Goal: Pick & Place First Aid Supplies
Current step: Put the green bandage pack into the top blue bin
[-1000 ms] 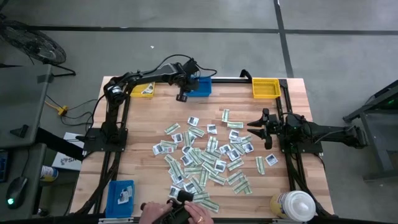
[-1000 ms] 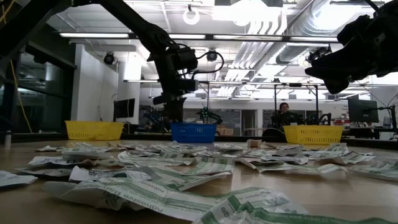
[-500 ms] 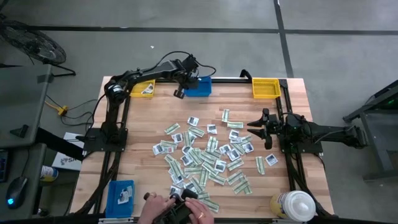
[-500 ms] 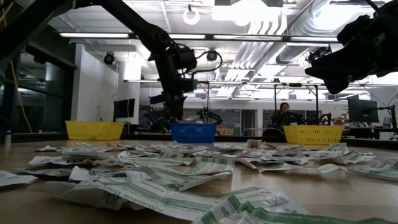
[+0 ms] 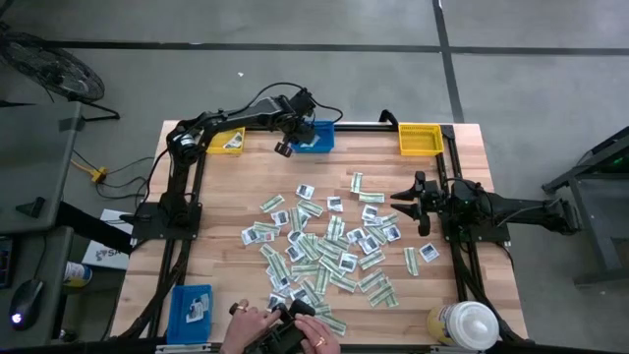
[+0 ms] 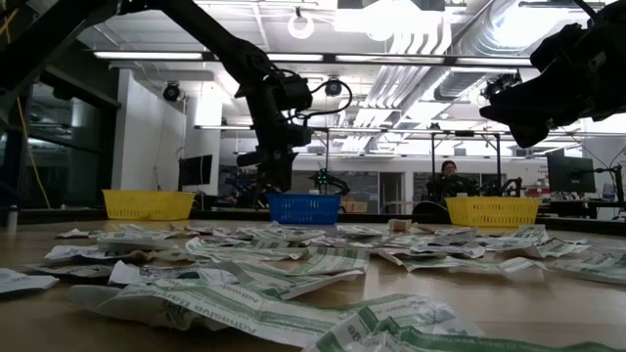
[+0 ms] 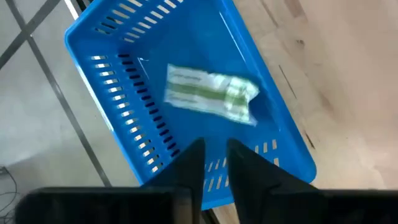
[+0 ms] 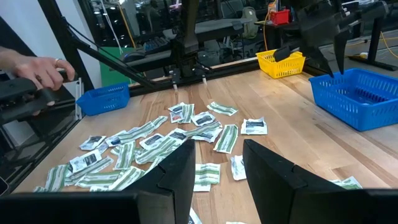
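Your left gripper [image 5: 282, 147] hung over the near rim of the blue slatted plastic bin [image 5: 316, 137] at the table's [image 5: 226, 197] far edge, and you could not tell for sure how wide its fingers stood, though only a narrow gap showed between them and nothing was in it. One green-and-white strip packet [image 7: 211, 93] lay flat on the bin's smooth floor, apart from the perforated walls. A yellow bin [image 5: 224, 143] stood just left of the blue one. Across the wooden planks the first aid supplies [image 5: 324, 246] lay scattered, thin paper packets overlapping in a loose heap at mid-table, with bare wood all around. A person's hand [image 5: 316, 336] was at the near edge. Your right gripper [image 5: 405, 204] waited released, fingers apart and empty, just right of the heap. Another yellow bin [image 5: 420, 140] sat at the far right corner.
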